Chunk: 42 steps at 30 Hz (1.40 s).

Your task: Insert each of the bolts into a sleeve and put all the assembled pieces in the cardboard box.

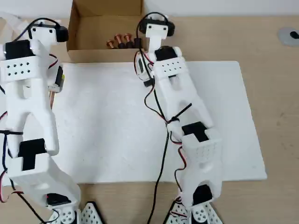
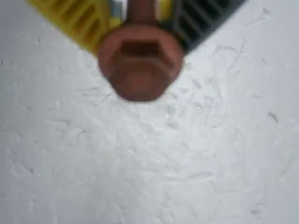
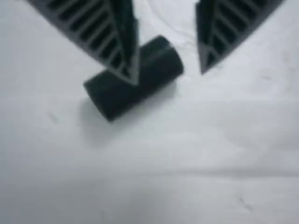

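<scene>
**Grip first, then align**

Your left gripper (image 2: 140, 13) is clamped on the bolt (image 2: 140, 63), by the left edge of the white mat (image 1: 117, 130). Your right gripper (image 3: 168, 72) hangs wide open over the sleeve (image 3: 124, 97), which lies near the mat's far edge. Pinch the sleeve, steady it, then match axes before pushing.

Box (image 1: 93, 55): far side cut off by frame edge. Pieces (image 1: 119, 42) inside box, by its front wall: too small to tell bolt from sleeve, and the end one is partly hidden behind an arm (image 1: 161, 58). Grey thing (image 1: 289, 36) on counter (image 1: 271, 70), well right of box: cropped, can't identify. Bolt (image 2: 140, 65): head blurred, shaft hidden inside left tool (image 2: 142, 44), which is clamped on it and cropped by frame edge. Sleeve (image 3: 152, 72): partly hidden behind right tool (image 3: 168, 77), which is spread wide and also cropped.
</scene>
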Each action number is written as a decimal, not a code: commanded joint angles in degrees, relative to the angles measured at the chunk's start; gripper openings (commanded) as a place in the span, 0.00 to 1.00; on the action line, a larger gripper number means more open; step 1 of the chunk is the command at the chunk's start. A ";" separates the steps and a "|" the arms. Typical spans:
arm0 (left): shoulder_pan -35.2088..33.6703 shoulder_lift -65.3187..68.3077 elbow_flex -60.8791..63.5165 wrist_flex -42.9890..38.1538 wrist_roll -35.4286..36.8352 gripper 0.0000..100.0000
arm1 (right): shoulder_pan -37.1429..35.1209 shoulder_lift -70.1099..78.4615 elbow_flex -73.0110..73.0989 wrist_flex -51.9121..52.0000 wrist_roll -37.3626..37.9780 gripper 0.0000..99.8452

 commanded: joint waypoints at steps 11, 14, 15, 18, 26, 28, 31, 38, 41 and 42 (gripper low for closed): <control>0.44 -3.65 -0.18 0.44 1.05 0.01 | -2.86 1.89 -3.65 4.04 -16.79 0.13; 0.44 -3.65 0.09 0.44 1.93 0.01 | -2.77 2.77 -3.74 6.15 -21.98 0.13; 0.44 -3.65 0.62 0.44 1.93 0.01 | -2.68 2.77 -3.82 6.59 -22.86 0.13; 0.79 -3.91 2.81 0.44 1.93 0.01 | -2.51 2.86 -3.82 6.68 -23.38 0.13; 0.44 -4.09 4.48 0.44 2.20 0.01 | -1.89 3.12 -3.65 5.45 -23.74 0.13; 0.44 -4.09 4.40 0.44 2.20 0.01 | -1.19 3.12 -3.65 4.57 -23.74 0.13; 0.44 -4.09 4.48 0.44 2.20 0.01 | 0.22 3.12 -3.38 3.43 -23.74 0.13; 0.35 -4.09 4.48 0.44 2.20 0.01 | 0.66 7.60 -5.05 2.81 -23.38 0.13; 0.35 -4.09 4.48 0.44 2.11 0.01 | 0.66 10.95 -8.13 3.34 -23.38 0.13; 0.35 -4.09 4.48 0.44 2.11 0.01 | 0.66 11.91 -9.19 3.34 -23.30 0.13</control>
